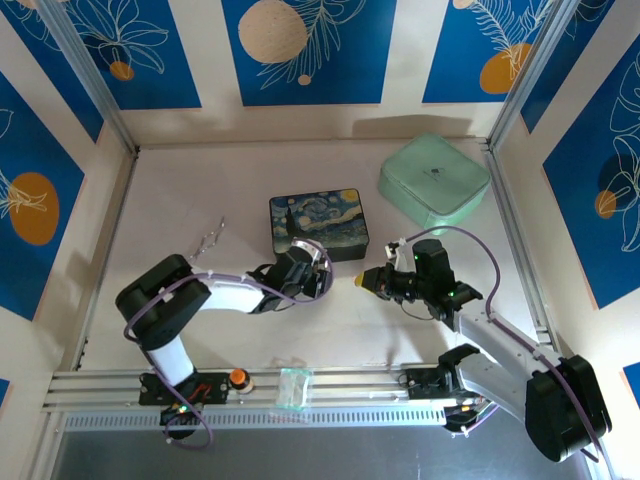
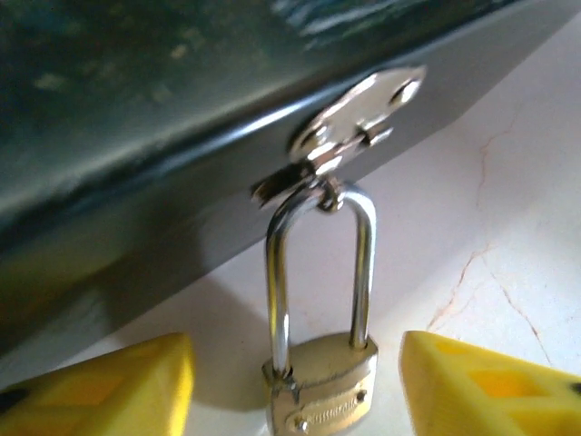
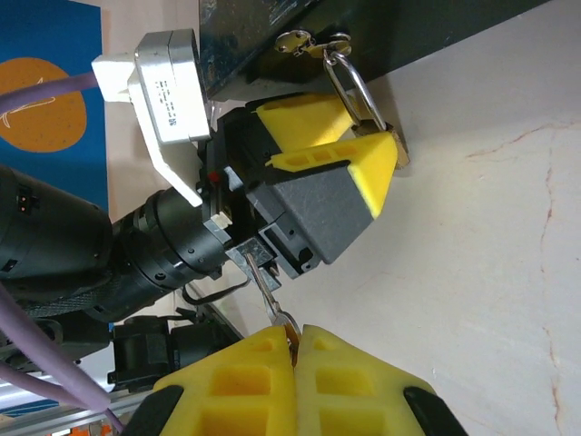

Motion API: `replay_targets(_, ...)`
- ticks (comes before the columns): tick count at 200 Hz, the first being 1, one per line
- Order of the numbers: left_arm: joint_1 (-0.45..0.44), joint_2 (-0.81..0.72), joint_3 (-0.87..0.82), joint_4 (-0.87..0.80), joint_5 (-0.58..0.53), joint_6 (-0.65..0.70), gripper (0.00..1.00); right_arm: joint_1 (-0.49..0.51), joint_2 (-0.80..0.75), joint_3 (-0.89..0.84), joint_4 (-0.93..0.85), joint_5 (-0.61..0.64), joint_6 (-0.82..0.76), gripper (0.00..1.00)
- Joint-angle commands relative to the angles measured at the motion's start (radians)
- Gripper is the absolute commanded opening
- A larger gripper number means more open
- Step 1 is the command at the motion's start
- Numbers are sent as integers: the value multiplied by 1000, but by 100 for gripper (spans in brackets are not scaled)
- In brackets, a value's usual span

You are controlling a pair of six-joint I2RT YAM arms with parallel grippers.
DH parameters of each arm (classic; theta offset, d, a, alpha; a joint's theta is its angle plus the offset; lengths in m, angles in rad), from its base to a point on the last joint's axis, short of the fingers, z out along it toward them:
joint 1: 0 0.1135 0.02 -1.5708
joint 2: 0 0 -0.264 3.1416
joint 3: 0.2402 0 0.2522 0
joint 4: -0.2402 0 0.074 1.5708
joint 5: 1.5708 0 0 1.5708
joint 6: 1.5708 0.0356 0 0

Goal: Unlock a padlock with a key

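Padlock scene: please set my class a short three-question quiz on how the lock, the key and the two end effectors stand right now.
1. True or false: the silver shackle of the small brass padlock is hooked through the metal clasp of the dark starry-night painted box.
2. Which does the right end effector grip? A) a small silver key B) the padlock C) nothing
3. Fill in: the left end effector has its yellow fingers either side of the padlock body, jaws ____.
Key: 1 true; 2 A; 3 open.
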Motion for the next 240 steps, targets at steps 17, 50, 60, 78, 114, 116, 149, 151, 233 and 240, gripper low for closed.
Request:
replay_targets(17,4,58,18,92,-17,-22,49,0,13,-36,31,-13,6,0)
replay_targets(50,-4,59,22,92,-24,-37,35,22,48,-52,76,1,19,0)
replay_targets(60,-7,51,19,92,-29,-46,24,34,60,-53,84,13,17,0)
replay_targets(78,-15,39,12,95,-42,-60,20,49,85,-56,111,23,26,0)
replay_targets(114,-23,36,6,90,-48,-95,17,79,137,-62,155,42,34,0)
replay_targets(116,-24,36,5,92,-48,-98,17,80,139,-62,158,44,36,0)
replay_targets(149,-27,20,-2,73,-63,-177,3,87,194,-78,215,55,81,0)
replay_targets(151,-27,20,-2,73,-63,-184,3,87,197,-79,216,57,86,0)
replay_targets(233,-36,-74,-13,-9,-70,-421,3,87,295,-87,320,47,195,0)
replay_targets(240,-36,-84,-22,-8,-73,-453,3,88,296,-88,327,49,200,0)
